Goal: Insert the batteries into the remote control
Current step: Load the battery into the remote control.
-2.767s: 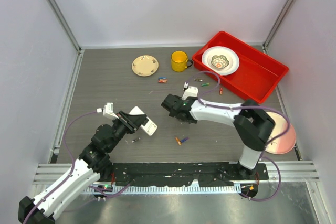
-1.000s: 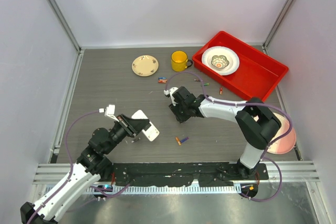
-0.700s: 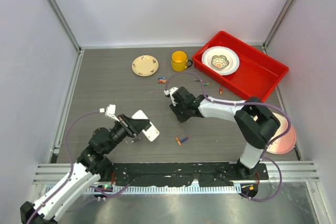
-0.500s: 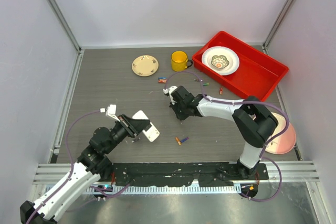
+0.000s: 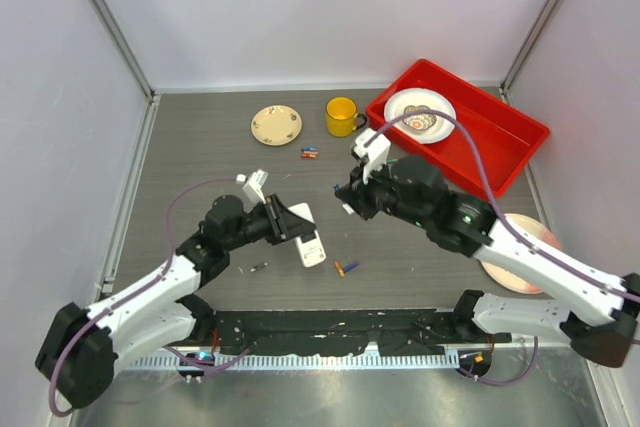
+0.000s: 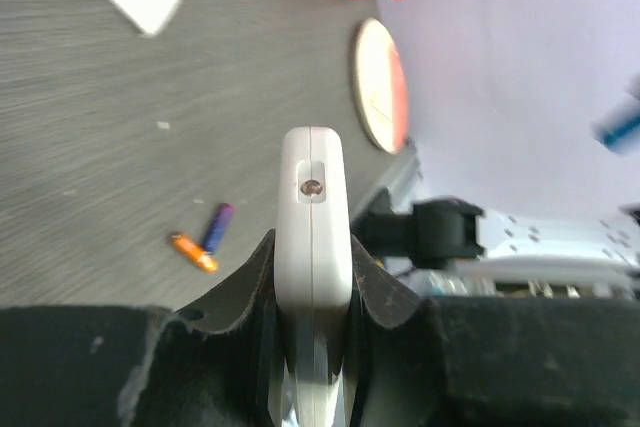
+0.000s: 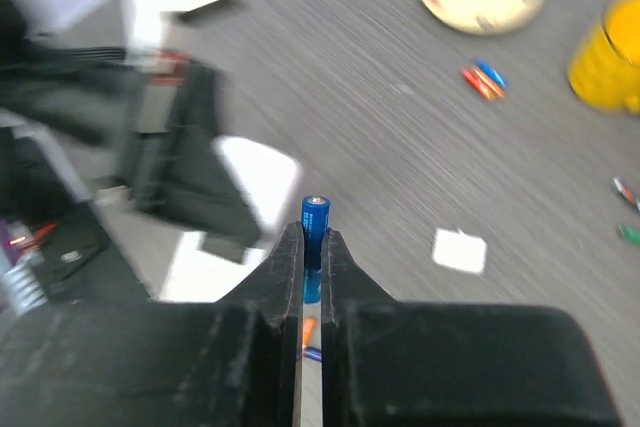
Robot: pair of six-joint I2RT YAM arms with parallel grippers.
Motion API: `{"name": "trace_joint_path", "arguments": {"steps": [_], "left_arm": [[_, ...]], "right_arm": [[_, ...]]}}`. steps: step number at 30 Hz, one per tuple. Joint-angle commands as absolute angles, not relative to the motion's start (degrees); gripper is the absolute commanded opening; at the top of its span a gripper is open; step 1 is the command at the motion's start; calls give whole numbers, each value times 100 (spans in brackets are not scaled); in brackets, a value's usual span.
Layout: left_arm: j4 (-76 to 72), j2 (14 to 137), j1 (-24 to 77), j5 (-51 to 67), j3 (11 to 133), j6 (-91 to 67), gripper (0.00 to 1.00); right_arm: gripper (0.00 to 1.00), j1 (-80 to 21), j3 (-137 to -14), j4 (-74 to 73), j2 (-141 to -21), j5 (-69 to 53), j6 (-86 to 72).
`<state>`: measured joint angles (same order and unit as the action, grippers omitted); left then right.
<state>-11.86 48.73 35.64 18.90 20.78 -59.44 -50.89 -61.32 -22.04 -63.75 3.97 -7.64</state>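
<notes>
Right gripper (image 7: 312,247): jaws closed on a blue battery (image 7: 315,219), which stands upright between the fingertips with its top end above them. Left gripper (image 6: 314,265): clamped on the remote control (image 6: 314,197) by its front and back faces. The free end points away from the wrist, and the handset is held clear of the table (image 5: 200,167). In the top view the two grippers are near each other over mid-table, not touching. Orange and purple batteries (image 5: 345,267) lie side by side on the surface below them. A small white square piece (image 7: 460,250) lies flat on the table. Further loose batteries (image 5: 309,153) lie near the yellow mug (image 5: 341,115) at the far side, well apart from both grippers
</notes>
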Motion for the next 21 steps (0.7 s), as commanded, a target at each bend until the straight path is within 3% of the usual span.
{"name": "trace_joint_path", "arguments": {"steps": [1,6,21], "left_arm": [[-2678,5928,3480,3943,2838,-6160,0],[-3954,6706,3480,5157,3268,-6917,0],[-3516,6838,3489,5730,3551,-6970,0]], "right_arm": [[1,-6054,-6363,-3102,-5837,229,-54],[1,-6696,-6292,-3137,-5520,-289,245],[1,-7813,-6477,-3489,-5994,624,1212]]}}
